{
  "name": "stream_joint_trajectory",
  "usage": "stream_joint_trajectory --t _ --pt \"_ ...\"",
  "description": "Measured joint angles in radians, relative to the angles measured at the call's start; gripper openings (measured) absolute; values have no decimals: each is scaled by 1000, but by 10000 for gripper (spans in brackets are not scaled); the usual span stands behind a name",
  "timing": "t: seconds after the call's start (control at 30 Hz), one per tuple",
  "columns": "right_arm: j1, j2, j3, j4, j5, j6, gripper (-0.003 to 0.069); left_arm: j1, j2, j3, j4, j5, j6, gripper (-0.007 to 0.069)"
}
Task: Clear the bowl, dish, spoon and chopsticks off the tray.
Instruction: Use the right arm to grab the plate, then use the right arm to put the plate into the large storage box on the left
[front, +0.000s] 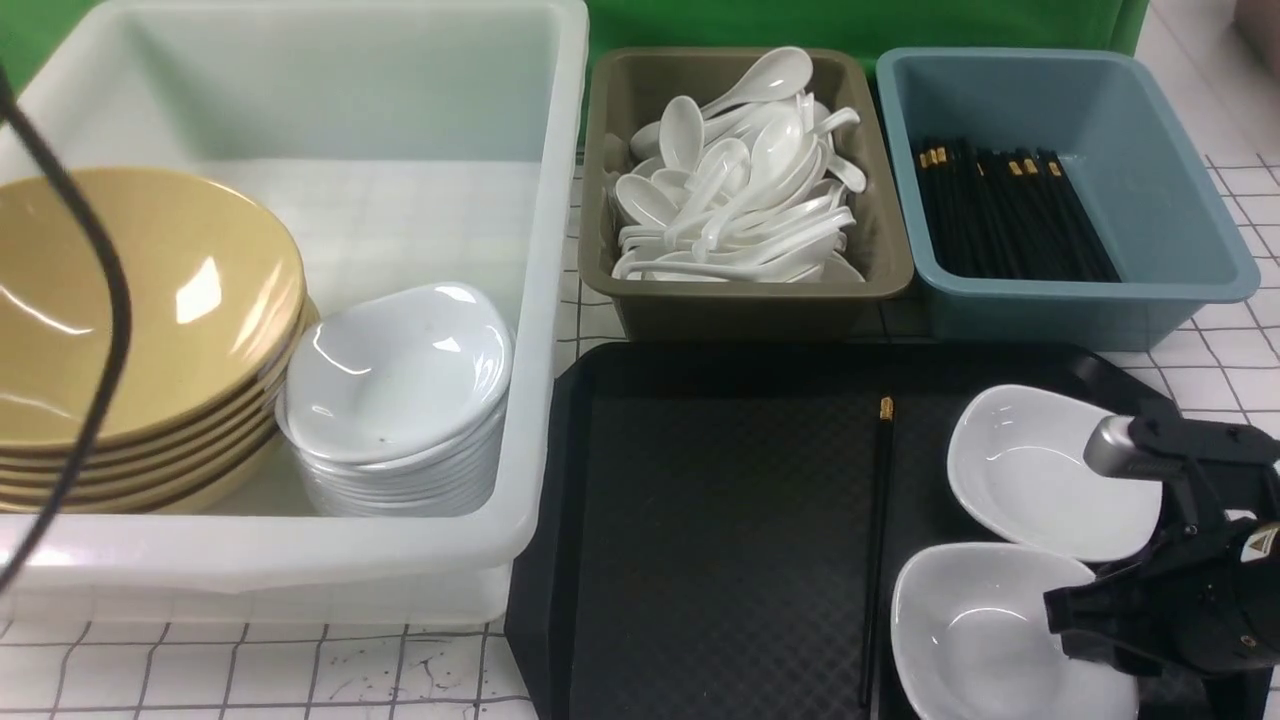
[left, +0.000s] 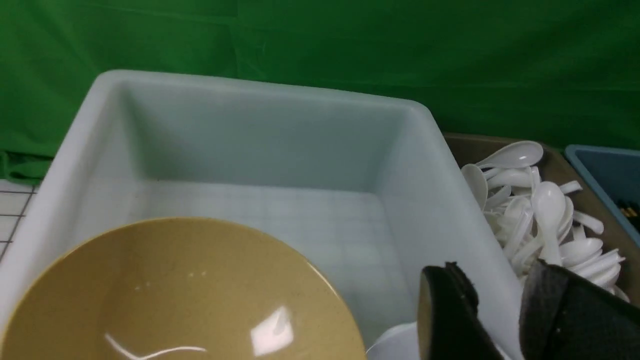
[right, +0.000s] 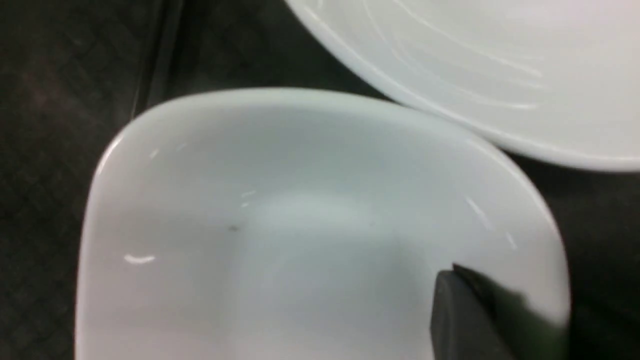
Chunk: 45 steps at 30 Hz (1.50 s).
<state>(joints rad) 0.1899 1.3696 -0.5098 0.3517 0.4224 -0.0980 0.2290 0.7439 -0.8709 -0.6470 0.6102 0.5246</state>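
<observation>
On the black tray (front: 700, 520) lie a black chopstick (front: 879, 540) with a gold band at its far end and two small white dishes, one far (front: 1030, 470) and one near (front: 980, 640). My right gripper (front: 1065, 625) is open at the near dish's right rim. In the right wrist view one finger (right: 470, 320) sits inside that dish (right: 300, 240); the other is hidden. My left gripper (left: 495, 280) is open and empty above the white tub (left: 450, 200). The yellow bowl (front: 130, 300) tops a stack in that tub. No spoon or bowl shows on the tray.
The white tub (front: 540, 330) at the left also holds a stack of white dishes (front: 400, 380). Behind the tray an olive tub (front: 745, 290) holds several white spoons (front: 740, 190), and a blue tub (front: 1180, 290) holds black chopsticks (front: 1010, 210). A black cable (front: 110, 300) hangs at the far left.
</observation>
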Motion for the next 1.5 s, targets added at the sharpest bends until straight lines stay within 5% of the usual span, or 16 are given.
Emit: stream_joint_trajectory --t 0.2,0.4,0.43,0.73,1.0,1.17,1.33,1.5 --pt "0 -170 -84 -5 185 -83 69 -5 -134 82 84 -7 0 4" --pt "64 -272 -292 65 277 -147 68 -27 -187 86 138 6 -68 -11" --pt "141 -256 -395 129 260 -160 68 -30 -193 99 145 16 -96 -11" --pt "494 173 -814 232 93 -166 68 -102 -196 243 105 -32 -88 -11" --pt "544 544 -1119 99 102 -21 77 -189 -196 294 138 -52 -23 -11" --pt "570 603 -1215 -14 135 49 158 -189 -196 320 169 -110 -37 -11" --pt "571 591 -1231 -35 188 53 327 -189 -196 340 176 -130 -40 -11" --pt "460 464 -1181 -41 349 69 494 -189 -196 354 177 -128 -40 -9"
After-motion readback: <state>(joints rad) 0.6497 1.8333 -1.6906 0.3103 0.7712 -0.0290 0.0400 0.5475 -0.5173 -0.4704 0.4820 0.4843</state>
